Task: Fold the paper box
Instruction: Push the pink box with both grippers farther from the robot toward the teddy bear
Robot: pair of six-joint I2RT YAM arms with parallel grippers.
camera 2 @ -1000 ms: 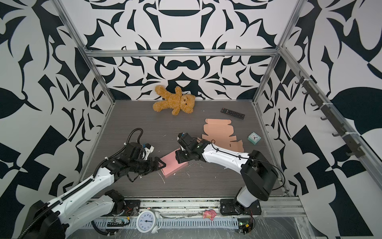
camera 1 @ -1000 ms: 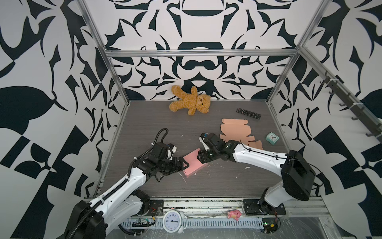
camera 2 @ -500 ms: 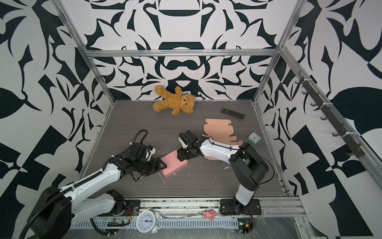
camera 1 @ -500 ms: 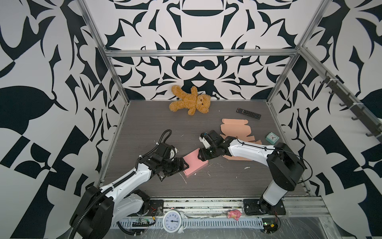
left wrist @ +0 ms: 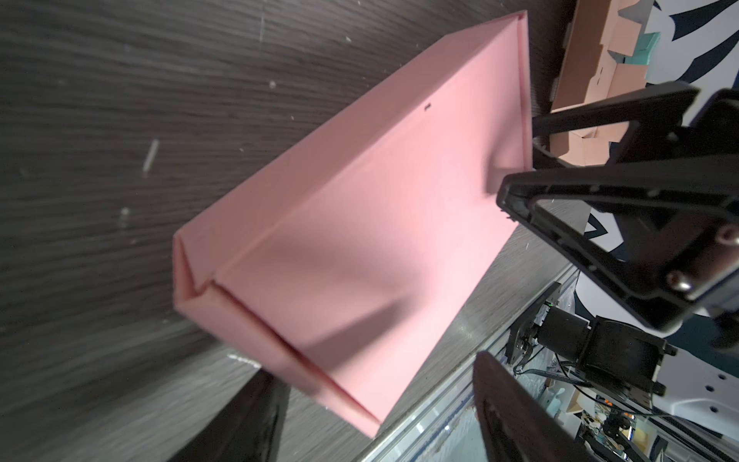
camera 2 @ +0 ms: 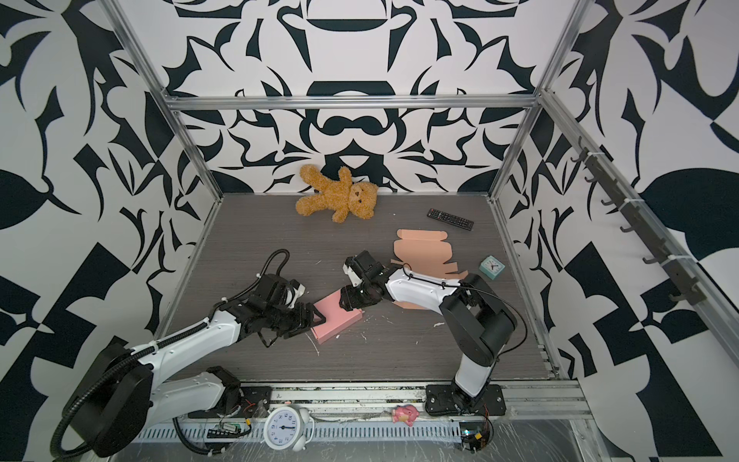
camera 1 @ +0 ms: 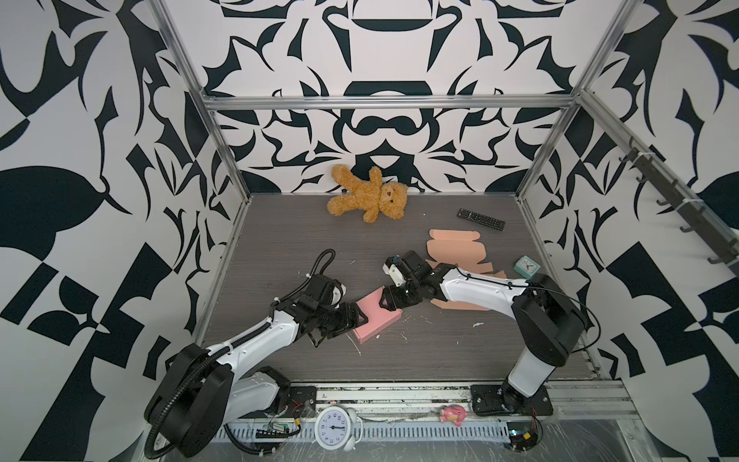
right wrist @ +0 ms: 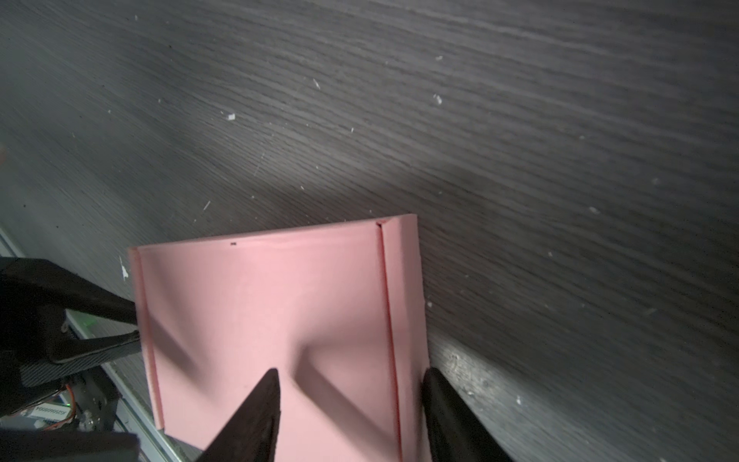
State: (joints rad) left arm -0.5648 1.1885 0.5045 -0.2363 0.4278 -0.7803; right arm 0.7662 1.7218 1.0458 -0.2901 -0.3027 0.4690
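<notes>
The pink paper box (camera 1: 378, 320) (camera 2: 338, 320) lies folded shut on the dark table, seen in both top views. My left gripper (camera 1: 357, 317) (camera 2: 313, 318) is at its left end, open. In the left wrist view the box (left wrist: 360, 208) has one corner between the spread fingers of my left gripper (left wrist: 376, 368). My right gripper (camera 1: 387, 304) (camera 2: 347, 301) is at the box's far right corner. The right wrist view shows the box (right wrist: 260, 312) with my right gripper (right wrist: 352, 372) open. One finger is over the lid. The other is beside the side wall.
A teddy bear (camera 1: 368, 198) lies at the back wall and a remote (camera 1: 481, 219) at the back right. A flat tan cardboard blank (camera 1: 456, 250) lies behind my right arm, with a small teal clock (camera 1: 526, 267) near the right edge. A white alarm clock (camera 1: 335, 428) stands on the front rail.
My left gripper has come up to the box's left end and its jaws have narrowed a little. My right arm's elbow has swung inward, its gripper staying at the box.
</notes>
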